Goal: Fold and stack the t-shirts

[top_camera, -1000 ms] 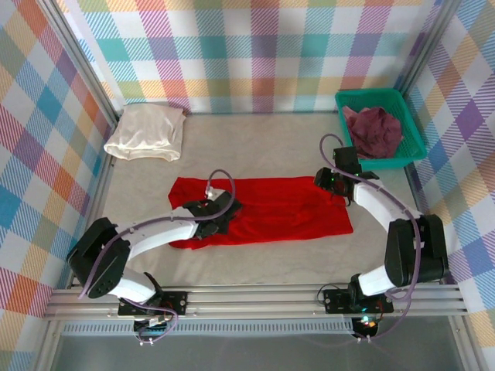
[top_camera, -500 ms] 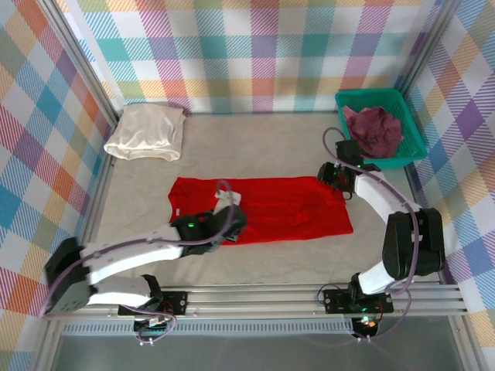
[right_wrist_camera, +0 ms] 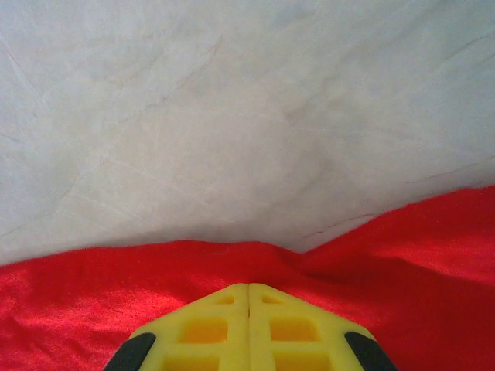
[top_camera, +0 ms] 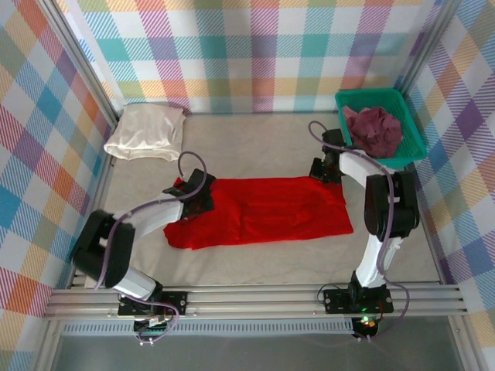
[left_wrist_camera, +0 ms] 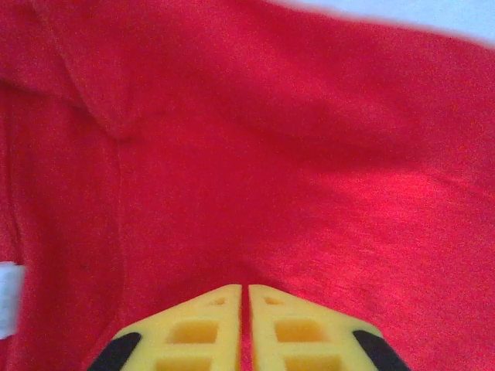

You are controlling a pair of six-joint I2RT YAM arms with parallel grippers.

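From above, the red shirt [top_camera: 267, 212] lies spread flat across the middle of the tabletop [top_camera: 255, 147]. The cream shirt [top_camera: 147, 131] sits folded in the far left corner. The maroon shirt [top_camera: 373, 130] is bunched inside the green basket [top_camera: 414, 139] at the far right. The left pincer [top_camera: 193, 189] is down on the red shirt's far left corner. The right pincer [top_camera: 323, 171] is down on its far right corner, near the basket.

On the left wrist camera, the left pincer [left_wrist_camera: 245, 287] is clenched, its yellow fingers [left_wrist_camera: 201, 328] almost meeting with a thin sliver of the red shirt below showing between them. Red shirt [left_wrist_camera: 271, 154] covers nearly everything ahead. A white tag [left_wrist_camera: 6, 297] shows at the left edge, and a strip of pale tabletop [left_wrist_camera: 433, 11] shows at the top right.

On the right wrist camera, the right pincer [right_wrist_camera: 248, 286] is clenched tight, finger against finger, with its tips at the shirt's rumpled edge [right_wrist_camera: 425, 247]. I cannot tell whether any cloth is pinched there. Beyond the edge lies bare grey tabletop [right_wrist_camera: 232, 116].
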